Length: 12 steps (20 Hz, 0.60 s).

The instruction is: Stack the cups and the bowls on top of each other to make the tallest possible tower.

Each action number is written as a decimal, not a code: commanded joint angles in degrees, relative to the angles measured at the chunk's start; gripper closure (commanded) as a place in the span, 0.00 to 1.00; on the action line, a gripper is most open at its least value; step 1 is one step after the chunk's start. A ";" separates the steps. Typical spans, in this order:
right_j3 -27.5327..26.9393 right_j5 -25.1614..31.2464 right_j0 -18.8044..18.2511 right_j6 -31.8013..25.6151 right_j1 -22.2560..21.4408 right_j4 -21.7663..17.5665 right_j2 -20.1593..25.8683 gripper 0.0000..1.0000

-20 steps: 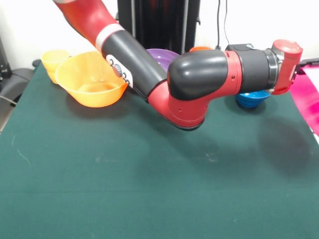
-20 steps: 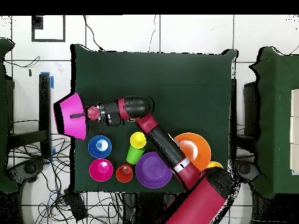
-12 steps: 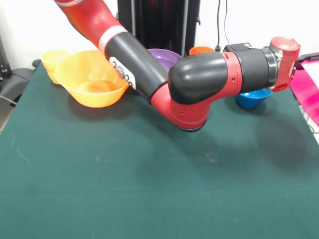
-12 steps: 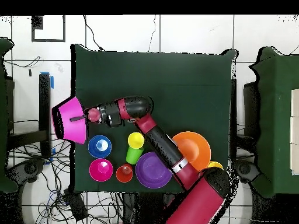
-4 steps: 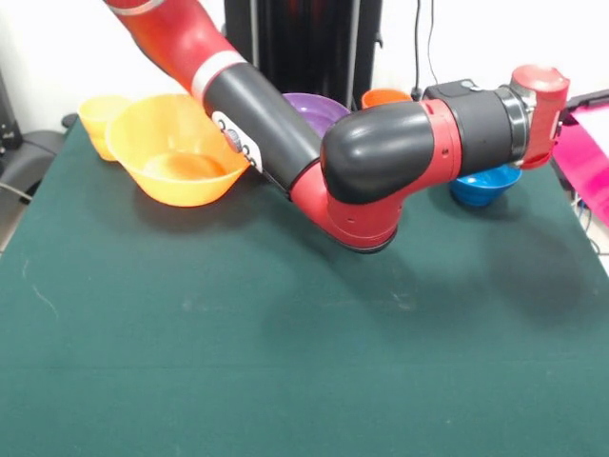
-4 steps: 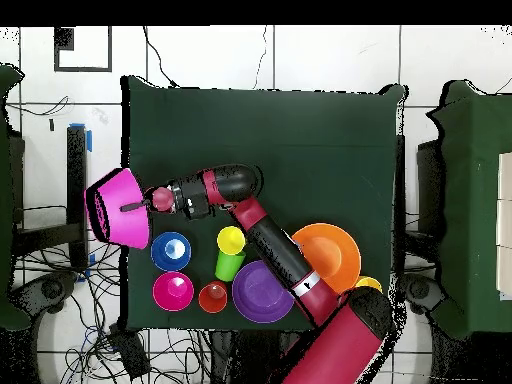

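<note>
My gripper (image 6: 134, 206) is shut on the rim of the large hot pink bowl (image 6: 112, 206), which hangs tilted over the table's left edge in the overhead view. In the front view only a slice of this bowl (image 5: 587, 160) shows at the right edge, past the red wrist. On the table stand the blue bowl (image 6: 170, 250), the small crimson bowl (image 6: 173, 291), a red cup (image 6: 212, 297), the wide purple bowl (image 6: 262, 291) and the large orange bowl (image 5: 176, 152). One yellow cup (image 6: 231, 239) sits in the green cup (image 6: 228, 266). A second yellow cup (image 5: 100, 119) stands beside the orange bowl.
The arm's forearm and elbow (image 5: 376, 167) stretch low across the table, passing over the purple bowl. The green cloth (image 5: 285, 362) covers the table. Cables and chair frames lie beyond the table's left edge in the overhead view.
The wrist has risen slightly and swung the hot pink bowl a little further out over the table's edge. The cups and bowls on the table have not moved.
</note>
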 commanded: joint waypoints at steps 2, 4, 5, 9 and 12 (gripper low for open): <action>-9.34 5.24 1.99 -19.14 0.09 1.81 -2.16 1.00; -9.63 5.30 1.96 -19.20 -0.58 1.45 -2.28 1.00; -9.71 5.34 1.95 -19.25 -0.71 1.39 -2.30 1.00; -10.87 5.81 2.26 -19.61 -2.41 0.79 -2.32 1.00; -11.29 5.42 2.05 -20.07 -3.76 -0.21 -2.44 1.00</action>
